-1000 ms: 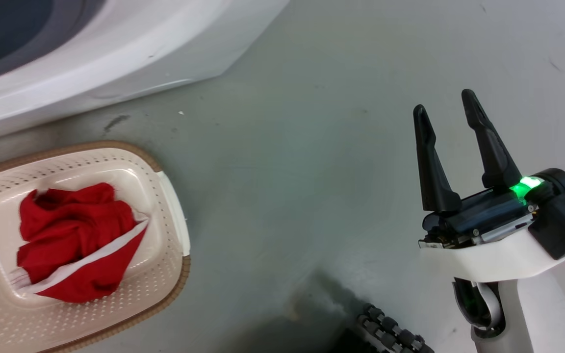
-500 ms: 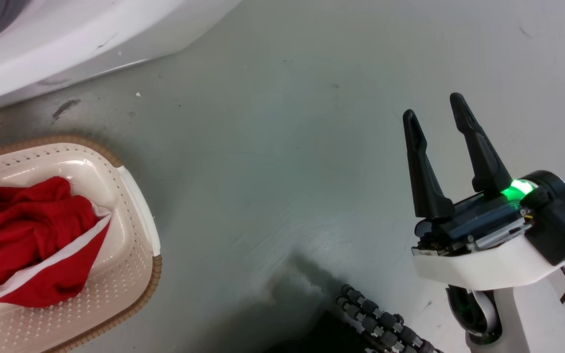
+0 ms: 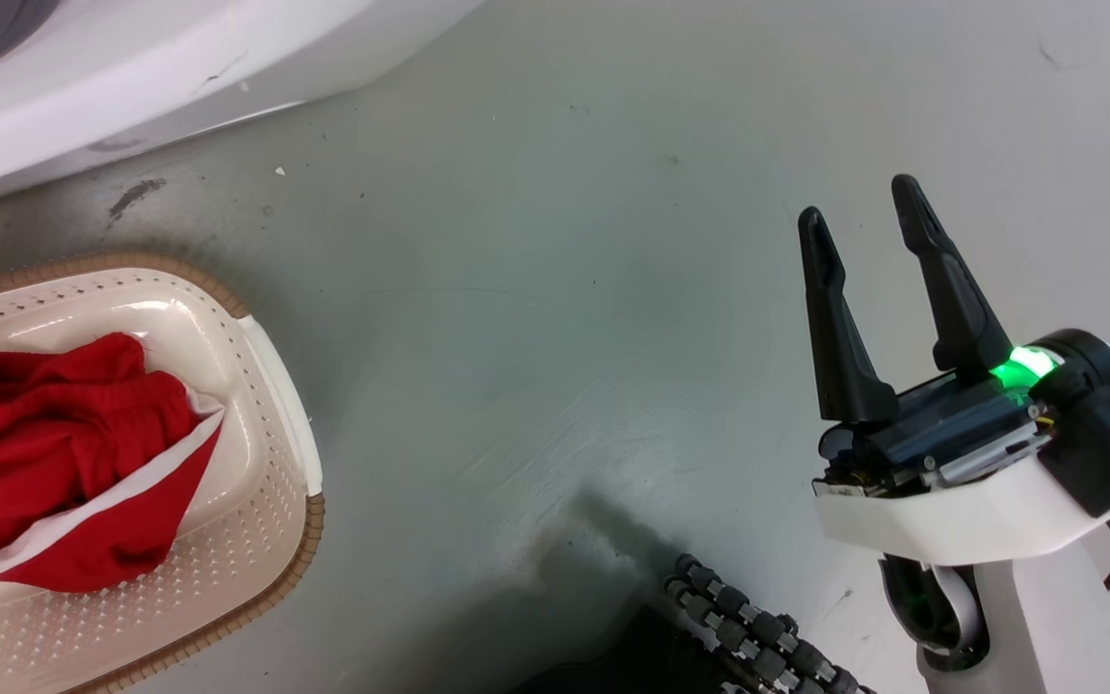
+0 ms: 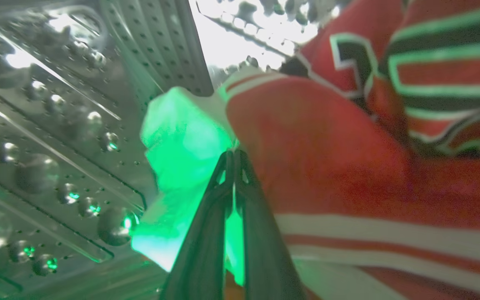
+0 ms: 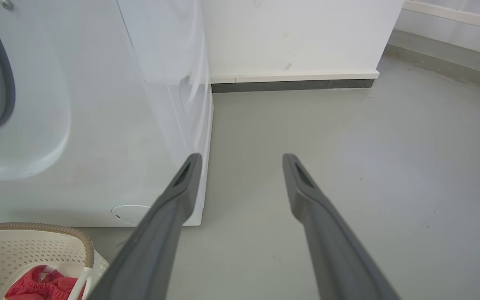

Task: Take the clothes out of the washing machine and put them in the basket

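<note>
Inside the washing machine (image 5: 98, 125), the left gripper (image 4: 233, 153) had its fingers pressed together, tips against green-lit white cloth beside the red clothes (image 4: 327, 146) on the perforated drum (image 4: 56, 125); whether it had pinched any fabric could not be told. Black, white-edged markings (image 4: 356, 54) on that garment were unreadable. More red clothes lay in the basket (image 3: 309, 520) just beside the machine. The right gripper (image 3: 858, 200) hung wide open and empty over grey floor (image 3: 516, 289), well apart from the basket, near a dark roller wheel (image 3: 757, 636). Since half a second earlier the head camera had shifted slightly, and the right gripper's spread matched.
</note>
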